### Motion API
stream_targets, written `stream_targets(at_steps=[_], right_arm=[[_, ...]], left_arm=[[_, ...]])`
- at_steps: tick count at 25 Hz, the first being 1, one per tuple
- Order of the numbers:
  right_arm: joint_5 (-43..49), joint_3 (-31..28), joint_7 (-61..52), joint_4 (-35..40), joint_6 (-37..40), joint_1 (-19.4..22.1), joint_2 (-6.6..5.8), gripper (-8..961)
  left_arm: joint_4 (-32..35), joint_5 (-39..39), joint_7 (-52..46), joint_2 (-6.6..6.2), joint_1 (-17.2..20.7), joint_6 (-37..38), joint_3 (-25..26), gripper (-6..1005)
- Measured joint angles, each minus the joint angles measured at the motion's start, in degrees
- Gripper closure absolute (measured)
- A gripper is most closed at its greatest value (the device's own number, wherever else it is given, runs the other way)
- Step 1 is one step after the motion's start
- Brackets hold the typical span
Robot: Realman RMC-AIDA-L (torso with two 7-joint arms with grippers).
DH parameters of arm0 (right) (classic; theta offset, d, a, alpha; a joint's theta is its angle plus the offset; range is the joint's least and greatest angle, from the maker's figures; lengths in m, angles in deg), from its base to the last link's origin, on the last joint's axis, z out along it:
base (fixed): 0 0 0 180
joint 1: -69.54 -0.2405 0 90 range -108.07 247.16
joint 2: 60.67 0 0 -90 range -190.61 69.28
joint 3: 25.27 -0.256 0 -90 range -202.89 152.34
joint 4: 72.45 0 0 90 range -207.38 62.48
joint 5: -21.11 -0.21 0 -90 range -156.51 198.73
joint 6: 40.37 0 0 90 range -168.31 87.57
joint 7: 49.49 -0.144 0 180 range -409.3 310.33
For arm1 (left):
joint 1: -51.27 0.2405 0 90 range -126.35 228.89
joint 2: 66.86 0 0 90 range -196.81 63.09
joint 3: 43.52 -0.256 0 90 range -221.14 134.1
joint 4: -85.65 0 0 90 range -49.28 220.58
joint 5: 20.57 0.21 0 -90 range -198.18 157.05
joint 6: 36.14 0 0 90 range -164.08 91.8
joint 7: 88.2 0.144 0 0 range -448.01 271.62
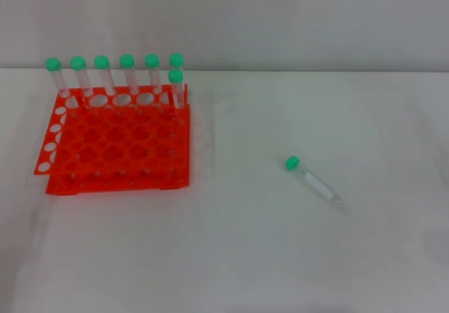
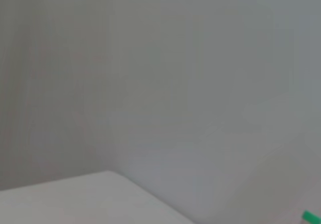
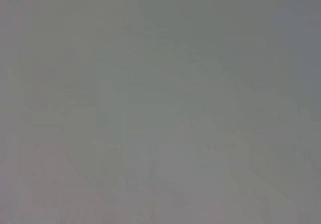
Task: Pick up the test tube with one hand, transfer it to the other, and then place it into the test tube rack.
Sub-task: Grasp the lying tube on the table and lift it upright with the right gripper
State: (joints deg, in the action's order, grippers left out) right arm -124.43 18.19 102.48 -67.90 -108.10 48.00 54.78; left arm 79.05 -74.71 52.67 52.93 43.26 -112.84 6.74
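A clear test tube point(image 1: 313, 182) with a green cap lies flat on the white table, right of centre, cap toward the rack and tapered tip toward the front right. The orange-red test tube rack point(image 1: 116, 142) stands at the left. Several green-capped tubes point(image 1: 127, 72) stand upright in its back row, and one more stands just in front at the right end point(image 1: 176, 87). Neither gripper shows in any view. A sliver of green cap point(image 2: 311, 217) shows at the edge of the left wrist view.
The white table point(image 1: 280, 257) stretches across the head view, with a pale wall point(image 1: 280, 18) behind it. The left wrist view shows the wall and a table corner point(image 2: 75, 199). The right wrist view shows only a plain grey surface.
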Motion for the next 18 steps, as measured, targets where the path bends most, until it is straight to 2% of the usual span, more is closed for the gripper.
stream_targets(at_steps=[7, 13, 16, 18], right_arm=[[0.2, 0.2, -1.0, -0.5, -0.1, 0.2, 0.08, 122], [0.7, 1.4, -7.2, 0.0, -1.8, 1.4, -0.18, 123], [2.4, 5.4, -15.0, 3.6, -2.5, 2.0, -0.73, 123], [5.0, 8.3, -22.6, 9.0, -0.6, 2.9, -1.01, 124]], left_arm=[[0.2, 1.9, -0.1, -0.22, 0.8, -0.4, -0.1, 113], [0.3, 3.3, -0.6, -0.31, 1.4, -0.9, -0.1, 114], [0.6, 4.0, -1.0, -0.42, 1.9, -1.9, -0.1, 114], [1.0, 4.3, -1.0, -0.44, 2.0, -2.8, -0.1, 114]])
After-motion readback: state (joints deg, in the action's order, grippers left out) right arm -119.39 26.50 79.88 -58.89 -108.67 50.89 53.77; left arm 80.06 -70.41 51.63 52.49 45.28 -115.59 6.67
